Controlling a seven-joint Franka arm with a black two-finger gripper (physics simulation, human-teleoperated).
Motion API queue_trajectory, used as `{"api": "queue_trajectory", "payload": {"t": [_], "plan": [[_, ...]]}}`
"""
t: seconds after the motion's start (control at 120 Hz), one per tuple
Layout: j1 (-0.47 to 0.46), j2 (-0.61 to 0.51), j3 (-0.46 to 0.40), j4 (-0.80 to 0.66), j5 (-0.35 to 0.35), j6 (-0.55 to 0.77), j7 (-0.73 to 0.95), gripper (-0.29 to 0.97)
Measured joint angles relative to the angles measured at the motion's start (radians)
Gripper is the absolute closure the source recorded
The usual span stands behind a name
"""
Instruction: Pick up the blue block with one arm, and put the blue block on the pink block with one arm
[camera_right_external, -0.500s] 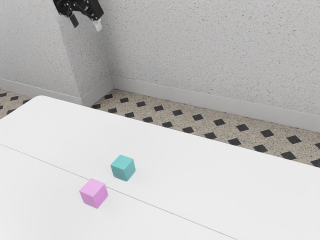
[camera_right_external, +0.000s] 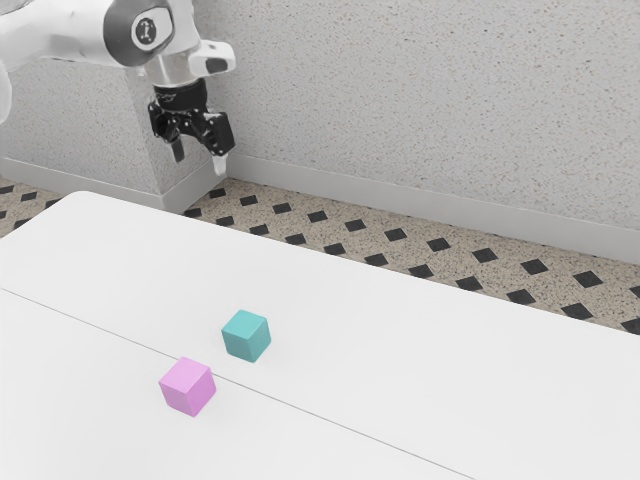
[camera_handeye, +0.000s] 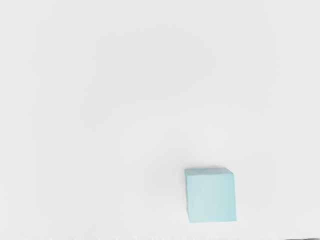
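Now, your jaws hang spread well above the blue block (camera_right_external: 246, 334), so a skewed descent could nudge the pink block (camera_right_external: 187, 386) beside it.

The table (camera_right_external: 450, 380) looks like a smooth, matt white board, crossed by one thin dark seam (camera_right_external: 100, 330). The blue block (camera_right_external: 246, 334) and the pink block (camera_right_external: 187, 386) both have flat, matt faces with no shine, like dull plastic or painted wood. The wall (camera_right_external: 420, 90) behind is rough and speckled, like grainy plaster. The skirting board (camera_right_external: 400, 197) under it is smooth and plain. The floor (camera_right_external: 400, 245) looks like speckled stone set with black diamonds. The arm (camera_right_external: 70, 35) has a glossy white, plastic-looking shell, and the gripper (camera_right_external: 198, 158) is black with a dull sheen.
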Motion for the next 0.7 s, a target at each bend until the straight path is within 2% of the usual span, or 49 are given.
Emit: {"api": "queue_trajectory", "payload": {"t": [0.142,0.283,0.408,0.7], "plan": [[0.006,0.033,0.008,-0.137,0.013,0.089,0.000,0.00],[0.020,0.088,0.021,-0.192,0.016,0.174,-0.007,0.00],[0.022,0.082,0.020,-0.325,0.012,0.272,-0.016,0.00],[0.021,0.075,-0.026,-0.484,0.007,0.433,-0.063,0.00]]}}
